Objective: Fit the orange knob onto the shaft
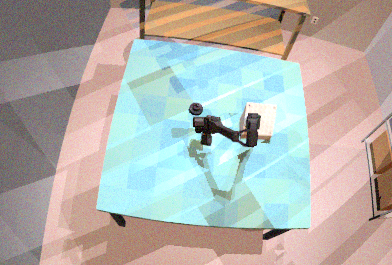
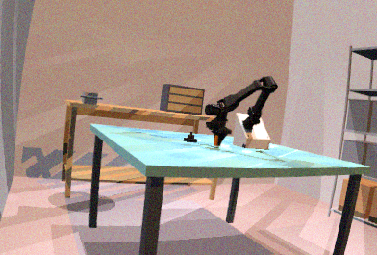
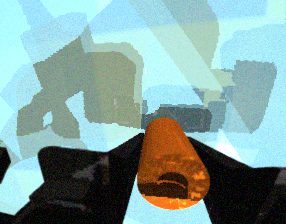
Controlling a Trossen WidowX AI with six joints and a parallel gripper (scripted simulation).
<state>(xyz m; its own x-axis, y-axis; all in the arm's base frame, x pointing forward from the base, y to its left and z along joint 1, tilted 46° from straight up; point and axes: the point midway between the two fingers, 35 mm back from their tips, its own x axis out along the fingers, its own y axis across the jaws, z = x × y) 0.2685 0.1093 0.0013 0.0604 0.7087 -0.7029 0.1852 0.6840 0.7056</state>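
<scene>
Over on the wooden bench [image 2: 139, 113] at the left, a small gray tray [image 2: 90, 98] is sitting, its contents too small to tell. On the blue table [image 2: 159, 157], the pedestal [image 1: 196, 108] is standing just beside the gripper [image 3: 171, 165], which is pinching the orange knob [image 3: 170, 162] about half closed.

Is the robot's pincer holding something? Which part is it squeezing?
Yes. The pincer is squeezing the orange knob by its round sides, one finger on each side.
</scene>
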